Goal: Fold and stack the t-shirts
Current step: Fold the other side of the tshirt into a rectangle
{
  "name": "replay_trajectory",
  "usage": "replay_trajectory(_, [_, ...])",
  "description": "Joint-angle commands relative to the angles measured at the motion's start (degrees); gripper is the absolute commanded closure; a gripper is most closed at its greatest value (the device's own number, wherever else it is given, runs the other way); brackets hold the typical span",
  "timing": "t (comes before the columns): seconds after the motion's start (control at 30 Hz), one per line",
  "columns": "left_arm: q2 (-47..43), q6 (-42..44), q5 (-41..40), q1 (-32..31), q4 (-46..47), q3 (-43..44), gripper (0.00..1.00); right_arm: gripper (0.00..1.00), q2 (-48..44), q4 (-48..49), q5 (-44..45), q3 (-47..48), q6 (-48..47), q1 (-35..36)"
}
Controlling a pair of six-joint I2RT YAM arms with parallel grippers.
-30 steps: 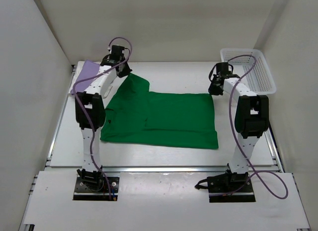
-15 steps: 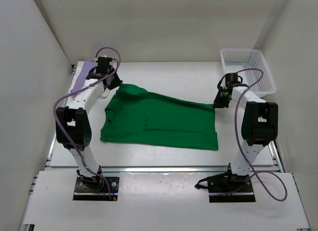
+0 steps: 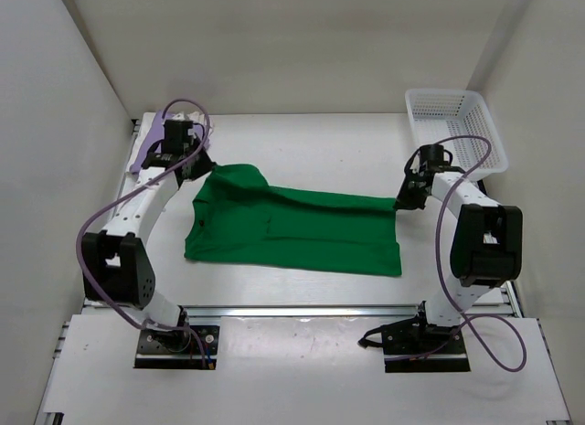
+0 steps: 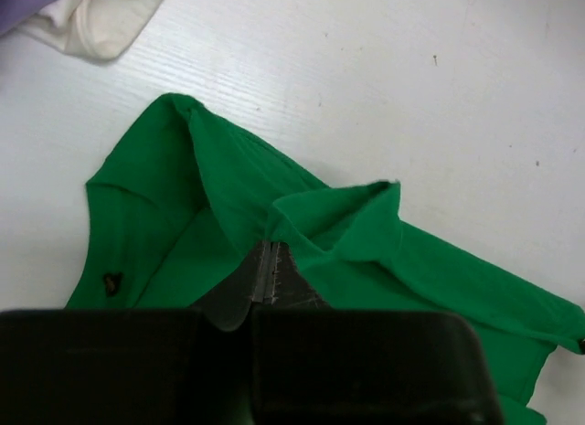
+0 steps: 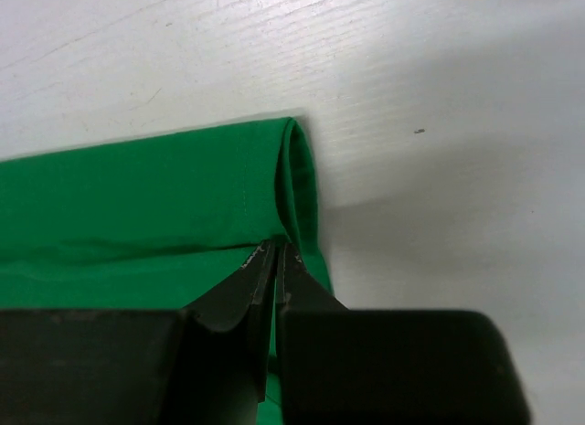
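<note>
The bright green t-shirt (image 3: 302, 228) lies spread across the middle of the table, its far edge lifted and drawn over toward the near side. My left gripper (image 3: 201, 168) is shut on a bunched fold of green cloth (image 4: 320, 224) at the shirt's far left. My right gripper (image 3: 400, 204) is shut on the folded far right edge (image 5: 292, 187). The lavender-purple t-shirt (image 3: 149, 140) lies at the far left, partly hidden behind the left arm. In the left wrist view a cream-white t-shirt (image 4: 105, 23) lies beside the lavender-purple one (image 4: 27, 0).
A white lattice basket (image 3: 457, 123) stands at the far right corner, just beyond the right arm. White side walls close in the table (image 3: 311, 142) on the left and right. Purple cables loop off both arms.
Both grippers have moved toward the near side, carrying the green shirt's far edge with them. The left arm has also swung outward to the left.
</note>
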Motion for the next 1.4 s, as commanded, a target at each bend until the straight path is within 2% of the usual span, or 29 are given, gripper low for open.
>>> replay_trajectory(0.0, [-5.92,0.96,0.66,0.94,-0.52,-3.76,1.00,1.00,-3.51,1.54,-0.66,-1.27,-1.61,-1.34])
replay_trajectory(0.23, [-12.34,0.96,1.18,1.37,-0.78,-13.95,1.00,1.00,-5.18,1.72,-0.76,-4.26,-2.06,-2.22])
replay_trajectory(0.6, [-18.06,2.37,-0.39,1.29,-2.53,-23.18,1.00,1.00,-5.10,2.42,0.12,-7.60,-2.93,-2.31])
replay_trajectory(0.7, [-18.33,2.02,-3.63,0.68,-4.47,-24.60,1.00,0.99,-4.66,2.86,-0.06,-8.13,-2.76,-2.66])
replay_trajectory(0.87, [-19.11,1.40,-3.82,1.03,-4.57,-28.63,0.98,1.00,-4.14,2.87,0.12,-7.87,-2.40,-1.96])
replay_trajectory(1.07, [-20.70,2.01,-6.54,0.24,-5.61,-27.33,1.00,0.99,-6.15,0.59,1.09,-7.08,-2.58,-1.70])
replay_trajectory(1.13, [-19.73,2.10,-5.93,0.76,-5.53,-27.24,0.97,1.00,-5.81,-0.38,1.96,-6.64,-2.32,-1.17])
replay_trajectory(1.17, [-19.21,2.02,-5.58,1.37,-5.62,-27.59,0.91,0.99,-5.63,-0.73,2.57,-6.38,-2.41,-0.91])
replay_trajectory(1.2, [-19.20,1.58,-5.67,1.38,-5.70,-28.03,0.88,0.93,-5.19,-1.17,2.58,-6.81,-2.67,-0.73])
replay_trajectory(1.3, [-19.91,1.23,-8.47,1.29,-6.75,-27.25,0.62,0.77,-6.24,-3.10,3.19,-6.03,-2.93,-0.73])
replay_trajectory(1.33, [-19.91,0.88,-9.18,0.86,-7.63,-25.93,0.55,0.74,-6.77,-3.28,3.37,-5.07,-3.46,-0.91])
replay_trajectory(1.37, [-20.00,0.87,-9.88,0.77,-7.90,-25.23,0.53,0.71,-7.47,-4.33,3.37,-3.66,-4.24,-0.82])
